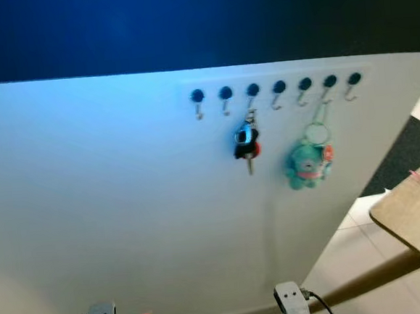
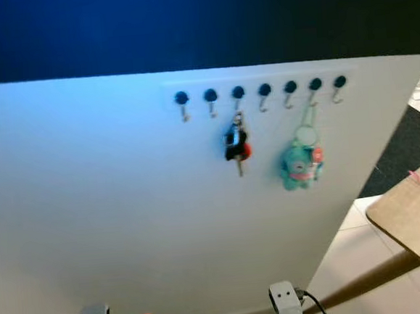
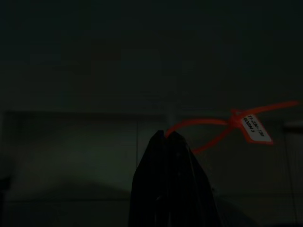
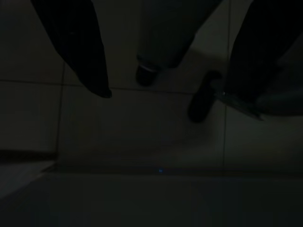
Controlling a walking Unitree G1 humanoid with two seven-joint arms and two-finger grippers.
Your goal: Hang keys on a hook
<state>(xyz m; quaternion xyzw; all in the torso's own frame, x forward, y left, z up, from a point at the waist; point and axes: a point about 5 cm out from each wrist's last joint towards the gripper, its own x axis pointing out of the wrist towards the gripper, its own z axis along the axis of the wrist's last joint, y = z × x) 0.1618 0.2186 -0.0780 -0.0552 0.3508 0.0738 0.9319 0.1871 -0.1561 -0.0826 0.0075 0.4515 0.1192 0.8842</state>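
White wall panel (image 1: 127, 207) under a dark blue band fills the head camera's left eye view, carrying a row of seven dark-knobbed hooks (image 1: 279, 88); a bunch of keys (image 1: 247, 145) with black and red fobs hangs from the third hook, its long axis vertical and the key blade pointing down, and a teal plush keychain (image 1: 307, 162) hangs a few hooks further right. Both silver wrists sit low at the frame's bottom edge, well below the keys, and a wooden tabletop (image 1: 418, 210) juts in at the right. Seen from the left wrist, very dark, the left pincer (image 3: 169, 135) has its fingers pressed together on an orange tie (image 3: 208, 126) carrying a white label (image 3: 255, 128). Looking along the right wrist, the right pincer (image 4: 165, 90) hangs spread wide apart, holding nothing, above dim floor tiles (image 4: 118, 132).
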